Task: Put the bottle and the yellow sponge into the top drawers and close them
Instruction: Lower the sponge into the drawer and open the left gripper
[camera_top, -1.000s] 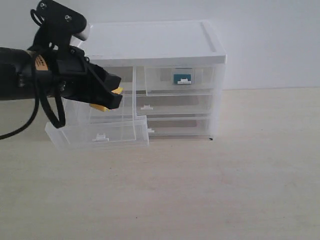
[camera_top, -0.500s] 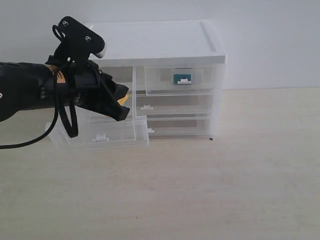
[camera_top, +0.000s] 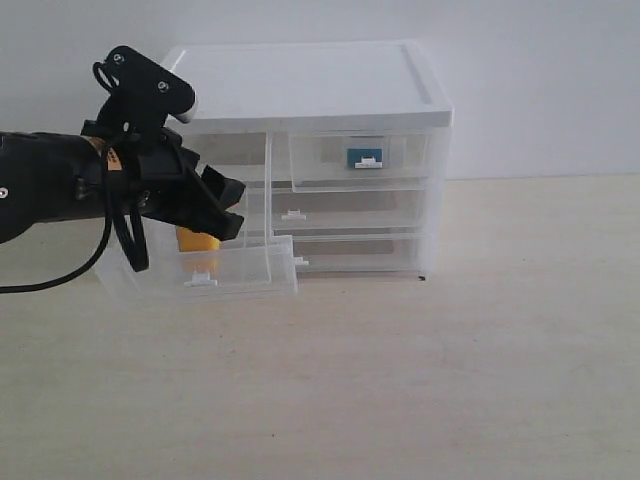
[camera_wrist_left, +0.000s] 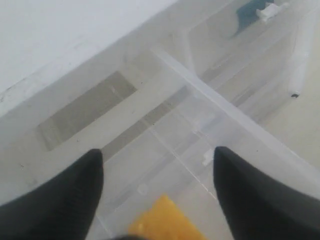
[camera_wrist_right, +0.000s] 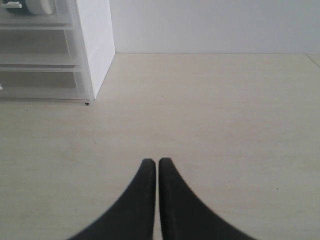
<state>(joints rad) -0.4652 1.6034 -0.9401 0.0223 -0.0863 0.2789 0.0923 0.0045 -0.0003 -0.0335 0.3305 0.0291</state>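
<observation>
1. The left gripper (camera_top: 225, 205) hangs over the pulled-out left top drawer (camera_top: 240, 268) with its jaws spread wide and nothing between them. In the left wrist view its two dark fingers (camera_wrist_left: 75, 195) stand well apart.
2. The yellow sponge (camera_top: 197, 240) lies inside that drawer, just under the gripper and touched by neither finger (the wrist camera catches only its near corner).
3. The right gripper (camera_wrist_right: 157, 162) is pressed closed and empty, raised over the bare table (camera_wrist_right: 225, 100), well apart from the cabinet (camera_top: 300, 85).
4. The bottle (camera_top: 352, 156) sits in the right top drawer (camera_top: 410, 155), which looks fully pushed in. Only a teal patch shows behind its white handle (camera_top: 366, 160).
5. Handling, as a judgement:
   - The sponge is light, soft foam that would squash under a firm pinch, so its flat faces are the place to grip it.
   - The open drawer is thin, light plastic that slides easily, so push squarely on its front near the clip handle (camera_top: 202, 279), or the cabinet may skid.
6. Count:
   - One sponge.
   - One bottle.
   - Two top drawers, one open and one shut.
   - Two full-width drawers below, both shut.
   - Two grippers.
</observation>
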